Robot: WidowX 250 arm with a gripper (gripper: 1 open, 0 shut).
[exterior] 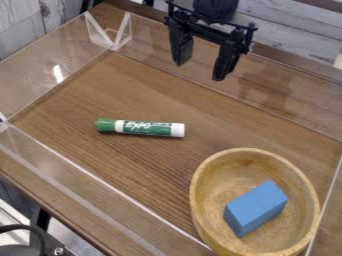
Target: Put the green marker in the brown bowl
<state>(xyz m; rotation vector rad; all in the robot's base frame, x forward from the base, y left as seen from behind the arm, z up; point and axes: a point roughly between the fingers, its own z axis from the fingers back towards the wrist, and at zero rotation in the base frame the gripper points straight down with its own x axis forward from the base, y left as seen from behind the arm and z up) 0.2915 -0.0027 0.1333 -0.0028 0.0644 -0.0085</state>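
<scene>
The green marker point(139, 127) lies flat on the dark wooden table, left of centre, with its length running left to right. The brown bowl point(214, 176), wide and light tan, stands at the front right corner. My gripper point(202, 58) hangs at the back, above and right of the marker, pointing down. Its two black fingers point(178, 49) stand open with nothing between them, well apart from both marker and bowl.
A blue block point(255, 207) rests inside the bowl. Clear acrylic walls point(80, 45) fence the tabletop on all sides, with a triangular brace point(110, 35) at the back left. The table's front edge drops off at the lower left.
</scene>
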